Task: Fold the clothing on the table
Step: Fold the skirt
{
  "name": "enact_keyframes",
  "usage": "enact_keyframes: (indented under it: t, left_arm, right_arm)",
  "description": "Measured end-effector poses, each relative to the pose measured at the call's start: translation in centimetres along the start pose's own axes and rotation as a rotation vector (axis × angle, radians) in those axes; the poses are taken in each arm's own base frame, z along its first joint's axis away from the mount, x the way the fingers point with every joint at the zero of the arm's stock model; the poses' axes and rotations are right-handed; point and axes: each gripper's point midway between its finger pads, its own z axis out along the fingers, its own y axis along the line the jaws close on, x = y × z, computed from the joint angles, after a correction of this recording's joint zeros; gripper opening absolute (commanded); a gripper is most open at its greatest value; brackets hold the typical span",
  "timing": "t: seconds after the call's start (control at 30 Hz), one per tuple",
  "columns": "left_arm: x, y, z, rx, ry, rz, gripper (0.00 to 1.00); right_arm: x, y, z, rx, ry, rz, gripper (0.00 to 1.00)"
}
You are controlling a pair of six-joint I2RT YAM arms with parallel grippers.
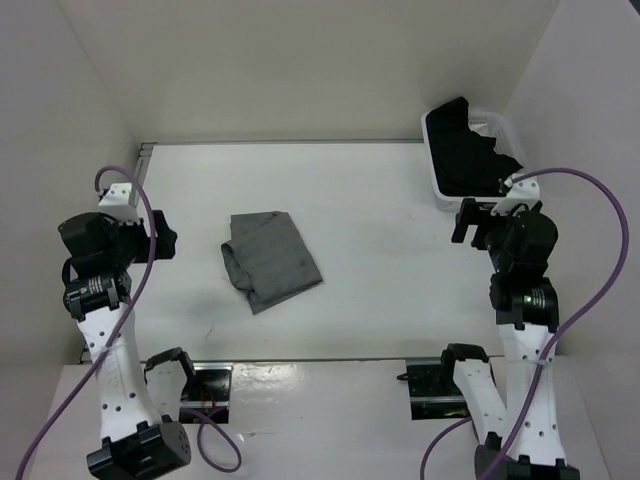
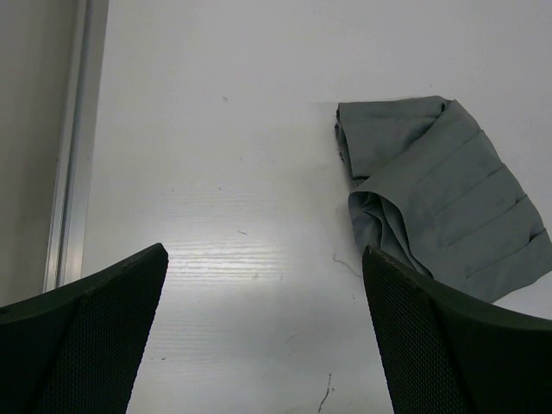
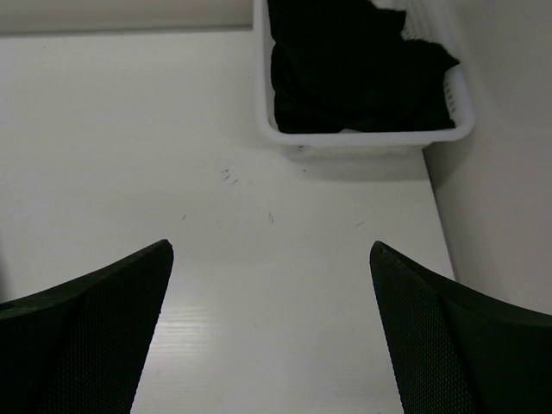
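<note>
Clothing (image 1: 272, 258) in compact folded bundle, left of centre on tabletop (image 1: 400, 230), clear of both arms. Left claw (image 2: 263, 336) wide open, empty; right claw (image 3: 272, 336) likewise. Folding judged essentially done. Next: tidy bunched left edge, or park arms.

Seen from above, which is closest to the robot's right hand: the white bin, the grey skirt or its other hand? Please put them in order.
From the right hand, in the top view:
1. White bin, just beyond it in the far right corner.
2. Grey skirt, mid-table, to its left.
3. Left hand, across the table at the left side.
</note>
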Motion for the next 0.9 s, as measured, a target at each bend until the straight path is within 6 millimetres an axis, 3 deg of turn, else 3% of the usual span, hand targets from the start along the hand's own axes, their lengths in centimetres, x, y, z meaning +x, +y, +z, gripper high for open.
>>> enact_keyframes:
  t: [0.17,0.9]
  left_arm:
    - [-0.3,0.3,-0.6,-0.032,-0.026,0.0,0.99]
    - [-0.7,0.8,-0.7,-0.061,-0.045,0.009,0.99]
  right_arm:
    - [-1.4,-1.5,-1.3,0.064,-0.069,0.011,0.99]
    - [-0.1,-2.6,-0.7,0.124,-0.034,0.017,0.99]
